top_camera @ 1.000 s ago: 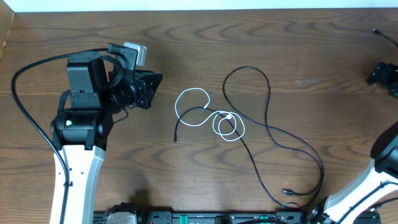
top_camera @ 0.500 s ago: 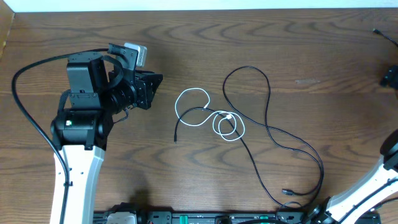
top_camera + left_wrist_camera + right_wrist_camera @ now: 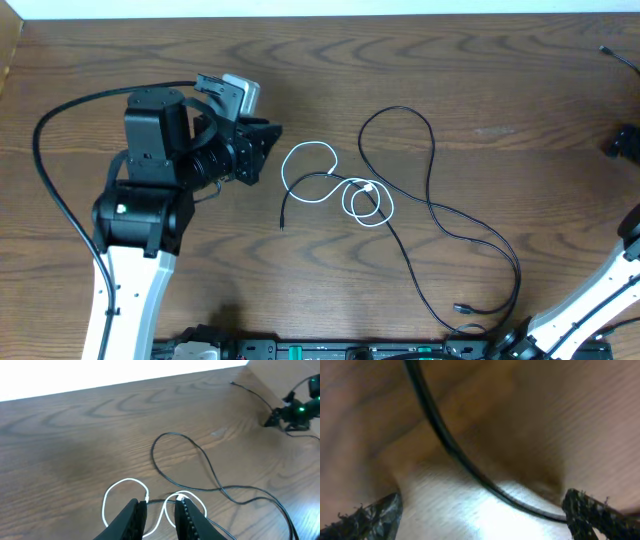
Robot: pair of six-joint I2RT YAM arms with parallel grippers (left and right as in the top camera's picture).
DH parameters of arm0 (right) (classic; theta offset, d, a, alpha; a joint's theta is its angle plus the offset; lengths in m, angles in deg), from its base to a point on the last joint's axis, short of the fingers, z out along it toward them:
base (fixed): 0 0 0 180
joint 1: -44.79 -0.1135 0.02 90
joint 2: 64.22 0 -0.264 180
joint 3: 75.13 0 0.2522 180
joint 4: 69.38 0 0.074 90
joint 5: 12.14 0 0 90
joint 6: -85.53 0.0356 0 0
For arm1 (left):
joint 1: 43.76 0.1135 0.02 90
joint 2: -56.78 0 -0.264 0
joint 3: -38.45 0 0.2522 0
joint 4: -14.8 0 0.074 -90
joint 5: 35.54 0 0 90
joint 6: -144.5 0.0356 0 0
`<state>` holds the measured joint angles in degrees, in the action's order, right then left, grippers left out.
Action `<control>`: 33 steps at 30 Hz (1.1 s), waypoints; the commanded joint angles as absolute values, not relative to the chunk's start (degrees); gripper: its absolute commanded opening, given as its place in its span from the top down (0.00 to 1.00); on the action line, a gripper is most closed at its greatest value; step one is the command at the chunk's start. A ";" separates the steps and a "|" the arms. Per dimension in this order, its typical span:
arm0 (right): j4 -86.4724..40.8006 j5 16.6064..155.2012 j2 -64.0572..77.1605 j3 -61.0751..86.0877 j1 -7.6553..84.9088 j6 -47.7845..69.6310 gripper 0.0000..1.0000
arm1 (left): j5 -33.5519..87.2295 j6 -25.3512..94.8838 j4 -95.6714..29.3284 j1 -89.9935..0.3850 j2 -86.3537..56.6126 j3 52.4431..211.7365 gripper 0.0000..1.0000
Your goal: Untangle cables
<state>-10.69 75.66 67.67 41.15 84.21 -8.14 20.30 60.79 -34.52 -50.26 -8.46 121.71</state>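
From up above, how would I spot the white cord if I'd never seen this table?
On the brown wooden table, look near the middle, just beyond the left arm's end effector. The white cable lies there in two loops, the bigger nearer that arm. It is the only white cord; the black cables tangled with it run longer.

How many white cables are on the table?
1. The white cable lies mid-table, curled into loops and crossing the black cables, just ahead of the partly open left gripper. Another could be hidden under the arms.
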 commanded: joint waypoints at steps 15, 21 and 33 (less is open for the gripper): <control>-10.83 74.20 69.10 41.74 86.74 -9.64 0.81 | 20.63 61.79 -34.41 -51.35 -7.41 121.64 0.75; -9.80 78.33 68.75 42.13 86.77 -7.46 0.99 | 20.63 61.77 -34.65 -51.35 -7.41 121.64 0.75; 3.08 85.63 61.75 59.07 87.01 -0.68 0.99 | 20.63 61.77 -35.39 -51.35 -7.41 121.64 0.75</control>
